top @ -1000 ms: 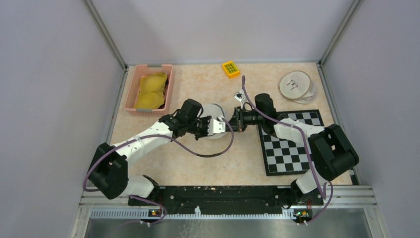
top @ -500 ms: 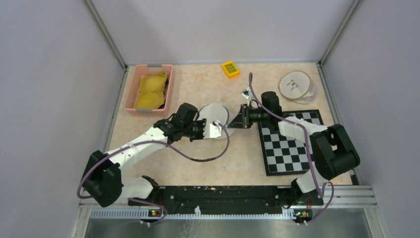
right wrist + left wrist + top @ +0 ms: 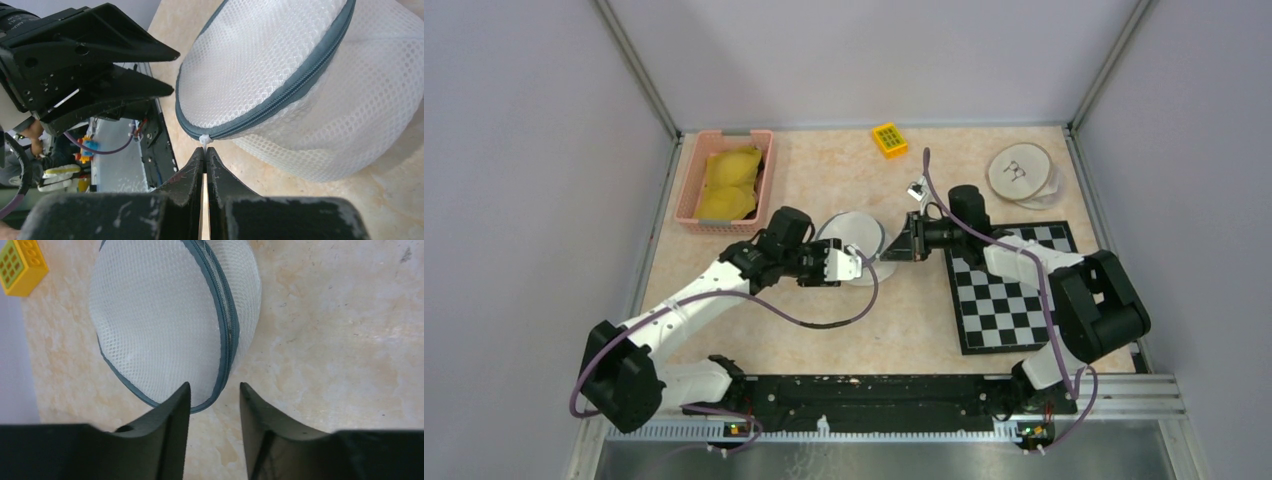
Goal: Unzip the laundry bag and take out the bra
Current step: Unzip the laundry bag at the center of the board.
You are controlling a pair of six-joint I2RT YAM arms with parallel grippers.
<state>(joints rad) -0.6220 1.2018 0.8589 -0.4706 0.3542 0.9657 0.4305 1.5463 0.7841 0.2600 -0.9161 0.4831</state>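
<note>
- While the right gripper (image 3: pixel 205 152) is pinching fully shut on the small white zipper pull (image 3: pixel 205 139) at the bag's 3 o'clock side, the round white mesh laundry bag (image 3: pixel 849 230) is sitting at the centre of the tabletop (image 3: pixel 824 335). Its grey zipper (image 3: pixel 227 325) is looking closed along the stretch in view, and the bra is not showing through the mesh.
- Left gripper (image 3: pixel 214 392) is hovering about half open at the bag's 8 o'clock rim and gripping nothing, so nothing is anchoring the bag.
- Risk: a pull now is probably going to drag the whole light bag along instead of running the zipper, or slip the tiny pull out of the fingertips.
- Risk: left jaws closing on loose mesh rather than the rim could be jamming the zipper teeth.
- Room: bare tabletop is lying open toward 6 o'clock. A checkerboard mat (image 3: pixel 1014 295) at 4 o'clock, a pink basket (image 3: pixel 686 185) at 10 o'clock and a yellow toy brick (image 3: pixel 889 139) at 12 o'clock are all sitting well apart from the bag.
</note>
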